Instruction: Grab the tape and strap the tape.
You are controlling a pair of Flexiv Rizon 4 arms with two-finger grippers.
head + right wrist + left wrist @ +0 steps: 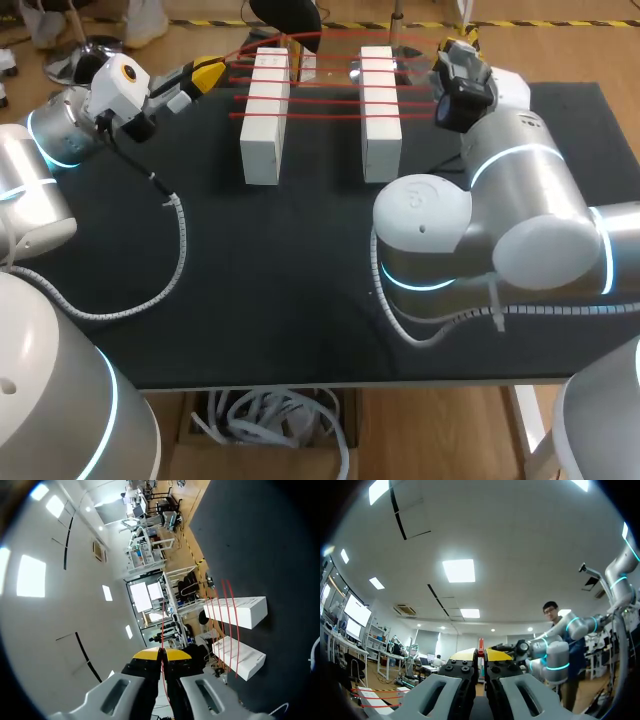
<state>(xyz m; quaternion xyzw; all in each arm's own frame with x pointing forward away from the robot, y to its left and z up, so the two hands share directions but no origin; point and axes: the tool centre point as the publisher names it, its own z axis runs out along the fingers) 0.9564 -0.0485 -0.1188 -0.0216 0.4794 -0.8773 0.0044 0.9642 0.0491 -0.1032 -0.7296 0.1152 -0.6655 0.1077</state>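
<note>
In the head view, two white blocks (265, 115) (380, 110) stand on the black bench (300, 280) between the two tools. Five strands of red tape (320, 100) cross both blocks, and a sixth arcs from the left tool (207, 73) to the right tool (462, 42). In the left wrist view, its two yellow tips (465, 654) are pinched together on the tape. In the right wrist view, both tips (147, 654) clamp one strand, and the two blocks lie ahead.
</note>
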